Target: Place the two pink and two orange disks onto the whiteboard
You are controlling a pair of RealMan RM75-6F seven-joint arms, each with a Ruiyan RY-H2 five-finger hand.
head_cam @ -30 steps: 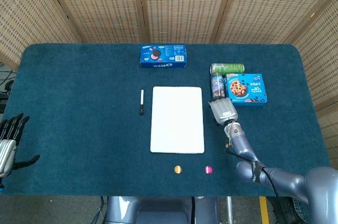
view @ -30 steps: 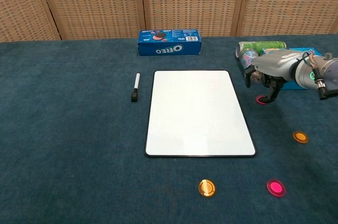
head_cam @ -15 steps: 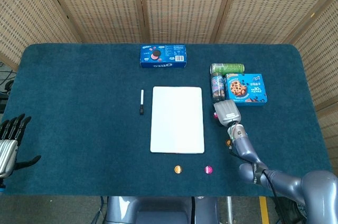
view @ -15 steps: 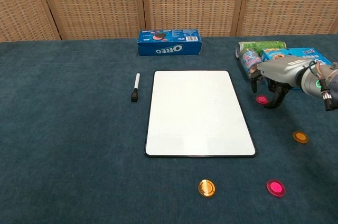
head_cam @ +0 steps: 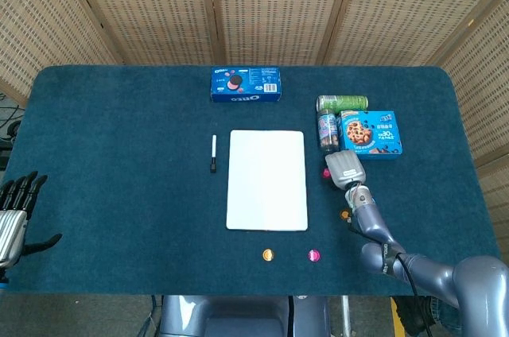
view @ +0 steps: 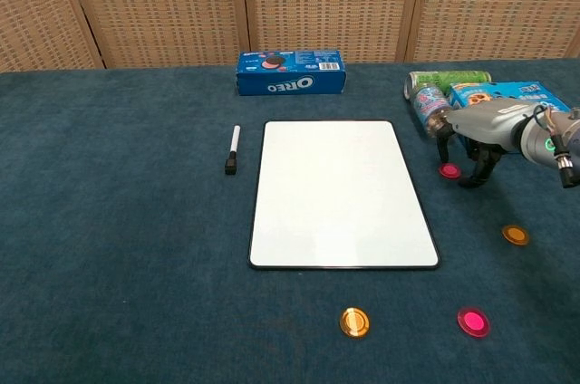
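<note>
The whiteboard (head_cam: 266, 180) (view: 340, 194) lies bare in the middle of the table. Just right of it a pink disk (view: 449, 169) rests on the cloth, and my right hand (view: 485, 126) (head_cam: 344, 168) hovers over it with fingers pointing down on either side, holding nothing. In the head view that disk (head_cam: 325, 172) peeks out at the hand's left edge. An orange disk (view: 516, 235) (head_cam: 344, 214) sits nearer me on the right. Another orange disk (view: 354, 321) (head_cam: 268, 254) and a pink disk (view: 471, 321) (head_cam: 314, 255) lie below the board. My left hand (head_cam: 12, 218) stays open at the far left edge.
A black-capped marker (view: 232, 149) (head_cam: 213, 153) lies left of the board. An Oreo box (view: 291, 72) (head_cam: 246, 84) stands behind it. Close behind my right hand are a green can (view: 449, 79), a second can (view: 426, 103) and a blue cookie box (view: 503, 91) (head_cam: 371, 132).
My right hand has drifted to the right, off the board's edge, uncovering more of the pink disk. The disk itself stayed put. The left hand has not moved.
</note>
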